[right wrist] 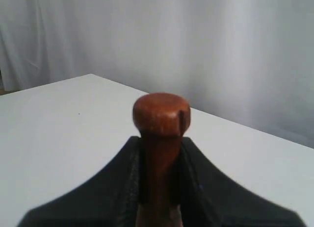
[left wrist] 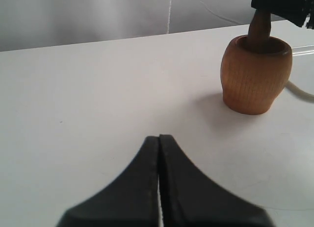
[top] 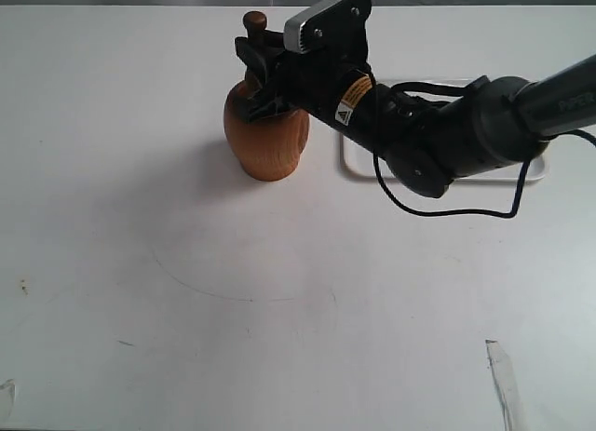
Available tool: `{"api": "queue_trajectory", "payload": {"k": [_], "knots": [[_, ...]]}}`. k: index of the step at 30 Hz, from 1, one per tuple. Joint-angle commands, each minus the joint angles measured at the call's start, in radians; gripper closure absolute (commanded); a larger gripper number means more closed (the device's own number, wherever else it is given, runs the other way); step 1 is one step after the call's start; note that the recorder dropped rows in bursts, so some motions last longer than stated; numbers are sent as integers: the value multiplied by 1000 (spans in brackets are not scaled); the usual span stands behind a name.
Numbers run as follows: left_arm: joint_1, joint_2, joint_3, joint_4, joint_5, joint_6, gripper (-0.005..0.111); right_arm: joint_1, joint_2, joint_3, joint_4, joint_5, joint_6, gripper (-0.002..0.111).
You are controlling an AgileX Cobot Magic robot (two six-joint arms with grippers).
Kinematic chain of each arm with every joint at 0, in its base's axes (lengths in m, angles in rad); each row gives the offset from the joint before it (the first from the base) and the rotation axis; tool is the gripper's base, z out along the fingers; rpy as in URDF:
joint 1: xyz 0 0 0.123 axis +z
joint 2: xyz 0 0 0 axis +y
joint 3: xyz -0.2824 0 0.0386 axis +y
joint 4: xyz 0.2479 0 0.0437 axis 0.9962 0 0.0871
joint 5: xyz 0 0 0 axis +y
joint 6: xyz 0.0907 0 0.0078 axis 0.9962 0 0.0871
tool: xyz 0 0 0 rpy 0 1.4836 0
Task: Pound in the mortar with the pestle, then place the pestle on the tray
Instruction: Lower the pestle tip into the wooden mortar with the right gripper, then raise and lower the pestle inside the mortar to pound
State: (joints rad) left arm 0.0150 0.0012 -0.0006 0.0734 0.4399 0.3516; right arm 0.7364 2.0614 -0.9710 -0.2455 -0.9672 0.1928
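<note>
The light brown wooden mortar (top: 265, 142) stands upright on the white table at the back, also seen from the side in the left wrist view (left wrist: 255, 75). The dark reddish pestle (top: 254, 26) stands in it, knob up; its neck and knob fill the right wrist view (right wrist: 161, 114). My right gripper (top: 258, 63) reaches across from the right, shut on the pestle's neck just above the mortar's mouth. The white tray (top: 358, 161) lies right of the mortar, mostly hidden under the right arm. My left gripper (left wrist: 159, 138) is shut, holding nothing, over bare table some way from the mortar.
A black cable (top: 447, 208) loops down from the right arm over the tray's front edge. A faint curved mark (top: 242, 296) crosses the table's middle, and a torn tape strip (top: 503, 380) lies at the front right. A pale curtain (right wrist: 221, 50) hangs behind the table.
</note>
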Motion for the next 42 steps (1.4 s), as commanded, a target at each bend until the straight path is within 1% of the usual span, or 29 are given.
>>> {"api": "queue_trajectory", "payload": {"k": [1, 3, 6, 11, 14, 19, 25, 30, 33, 42], "knots": [[-8, -1, 1, -7, -3, -8, 107, -6, -10, 4, -5, -29, -4, 108], [-8, -1, 1, -7, -3, -8, 107, -6, -44, 4, 16, -80, -6, 108], [-8, -1, 1, -7, -3, -8, 107, -6, -113, 4, 23, -96, -35, 108], [-8, -1, 1, -7, -3, -8, 107, -6, -208, 4, 9, -69, -63, 108], [-8, -1, 1, -7, -3, -8, 107, -6, -216, 4, 9, -27, -83, 108], [-8, -1, 1, -7, -3, -8, 107, -6, -157, 4, 8, 39, -97, 108], [-8, -1, 1, -7, -3, -8, 107, -6, -5, 4, 9, 34, -95, 108], [-8, -1, 1, -7, -3, -8, 107, -6, 14, 4, 37, 10, -95, 108], [-8, -1, 1, -7, -3, -8, 107, -6, -32, 4, 35, -36, -95, 108], [-8, -1, 1, -7, -3, -8, 107, -6, -277, 4, -15, -40, -137, 108]]}}
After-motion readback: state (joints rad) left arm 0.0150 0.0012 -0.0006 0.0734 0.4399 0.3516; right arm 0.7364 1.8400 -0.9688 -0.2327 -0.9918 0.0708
